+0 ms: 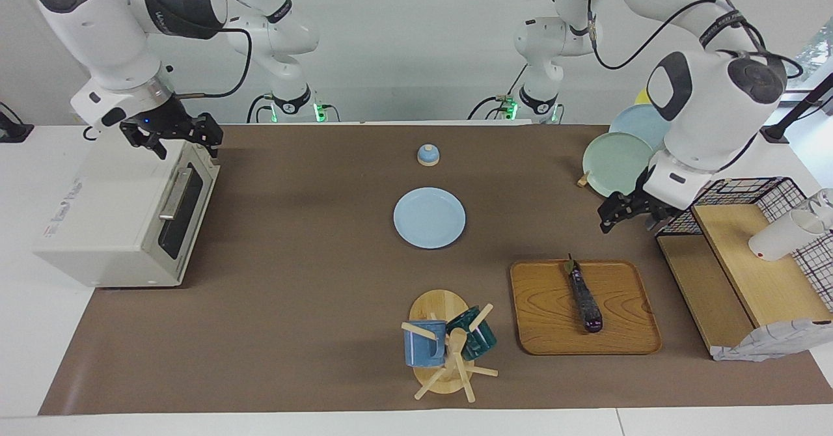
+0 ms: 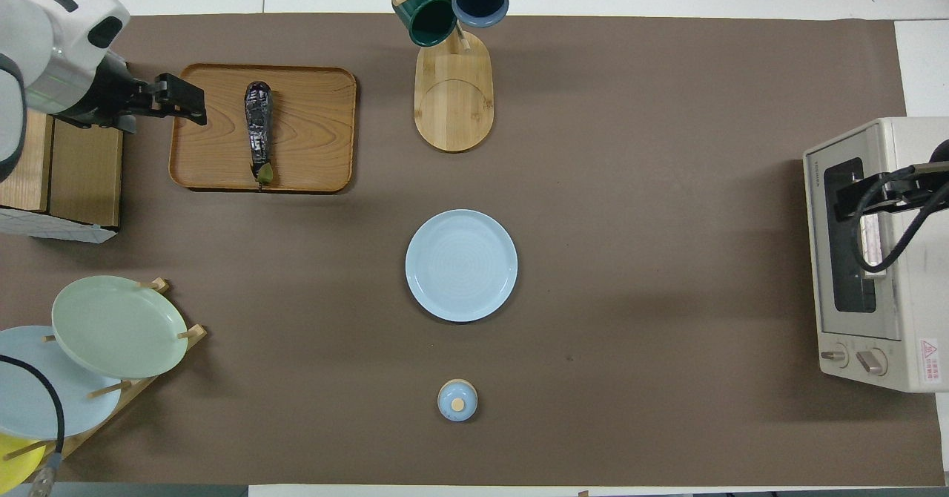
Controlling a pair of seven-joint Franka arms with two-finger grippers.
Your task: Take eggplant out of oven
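Left jaws empty, raised beside tray (image 1: 553, 322)

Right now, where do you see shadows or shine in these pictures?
Facing view: soft dark patches on the brown mat around the blue plate, and the eggplant glints on the wooden tray. Overhead view: a broad soft shadow beside the oven, and the eggplant's skin shines.

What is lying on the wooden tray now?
Only the eggplant lies on the wooden tray, its green stem end nearer to the robots. The tray surface under the eggplant is bare wood.
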